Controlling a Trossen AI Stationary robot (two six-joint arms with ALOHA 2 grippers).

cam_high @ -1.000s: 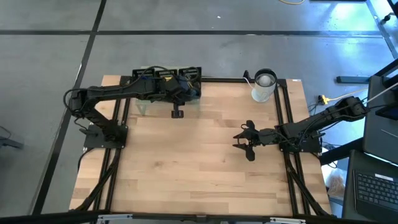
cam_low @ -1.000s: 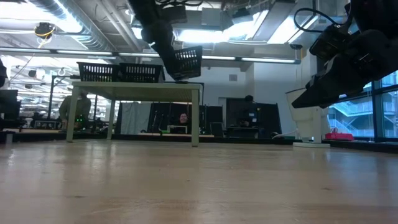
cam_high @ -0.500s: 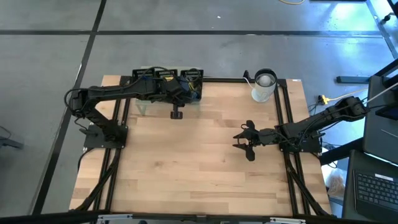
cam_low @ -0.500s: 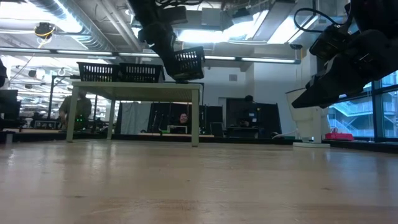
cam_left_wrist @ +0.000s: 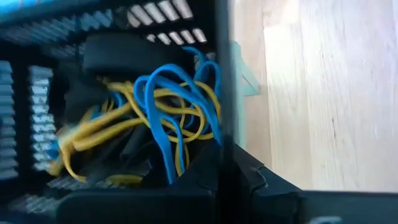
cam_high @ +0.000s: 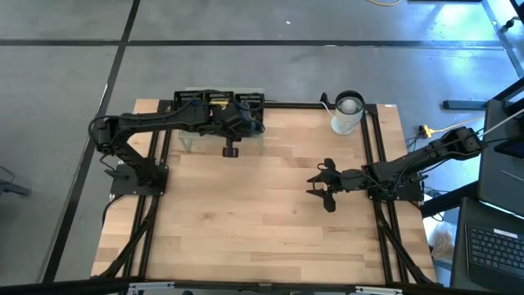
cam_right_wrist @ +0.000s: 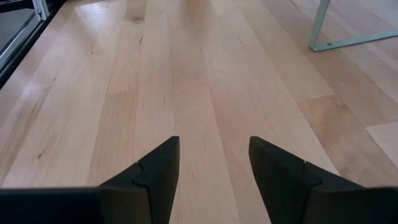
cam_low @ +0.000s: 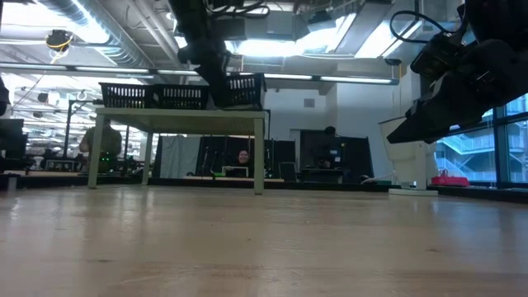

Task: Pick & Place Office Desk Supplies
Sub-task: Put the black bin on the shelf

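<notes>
Left gripper point(cam_high: 246, 120) at the black basket point(cam_high: 249, 100)

We read no writing; its fingers are pressed together beside blue and yellow loops point(cam_left_wrist: 163, 118); right gripper point(cam_high: 318, 187) fingers spread over the table point(cam_high: 246, 213).

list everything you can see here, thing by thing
baskets: three, black mesh, in a row on the stand at the table's far edge
stand: one, pale green, far left of the table
loops: a tangle, blue and yellow, inside the basket at the left gripper
cup: one, white with black rim, far right of the table
table: one, light wood
people: a few, far off in the room behind
left gripper: black, shut, at the rightmost basket on the stand
right gripper: black, open, empty, over the table's right side
</notes>
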